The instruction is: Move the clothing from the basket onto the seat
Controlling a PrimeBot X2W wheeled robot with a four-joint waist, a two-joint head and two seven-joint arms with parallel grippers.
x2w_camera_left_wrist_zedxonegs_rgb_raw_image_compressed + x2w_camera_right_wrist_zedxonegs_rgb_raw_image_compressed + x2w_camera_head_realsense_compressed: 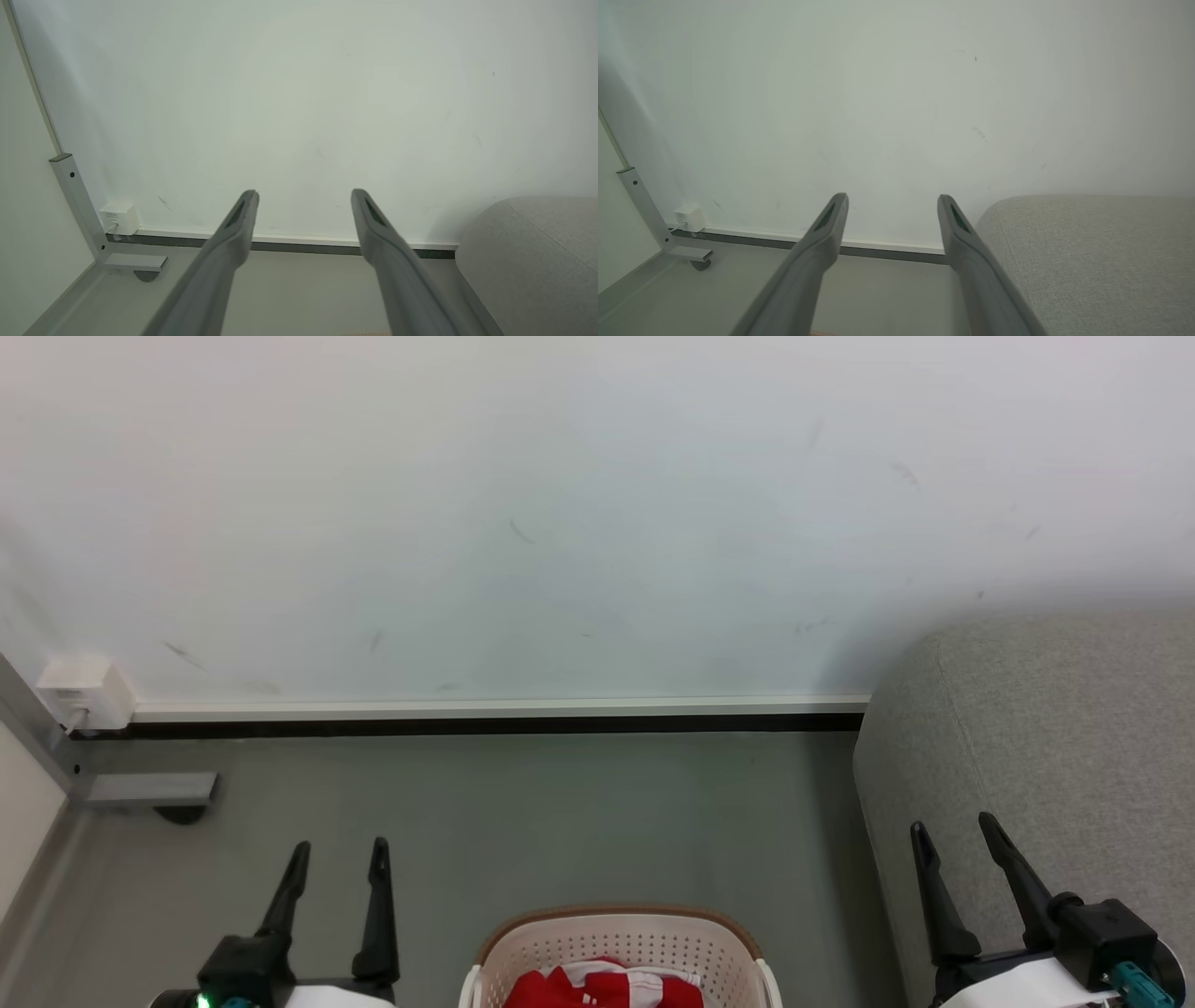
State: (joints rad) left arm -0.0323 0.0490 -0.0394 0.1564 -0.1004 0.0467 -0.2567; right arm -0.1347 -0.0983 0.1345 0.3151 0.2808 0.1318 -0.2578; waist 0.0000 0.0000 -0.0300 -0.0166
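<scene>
Facing a plain white painted wall (560, 523) over a smooth grey floor (560, 812), the head view had everything low in frame. The large light-grey fabric-upholstered seat (1055, 737) sat at 4 o'clock, its rounded end against the wall. The oval cream-white perforated plastic basket (625, 943) with the brown rim band sat on the floor at 6 o'clock, cut off by the frame's bottom edge. The clothing (607, 989), thin red fabric with white trim, lay bunched inside the basket, none of it on the seat. It was not clear how many pieces there were.

The left gripper (341, 847), two long dark fingers, stood at 7 o'clock, spread wide, empty, above the floor beside the basket. The right gripper (952, 824) stood at 5 o'clock, spread wide too, holding nothing, in front of the seat's side. A small white wall box (84, 695) was at 9 o'clock.

Judged: nothing started yet.

Risks:
- A shallow pinch on thin slippery fabric could let it slide out and drop on the floor short of the seat.
- A fingertip could snag a basket hole or the rim and drag or tip the light basket.
- Tangled pieces could come up together and shed one mid-carry.
- The right arm, near the seat, could bump it on the swing.
</scene>
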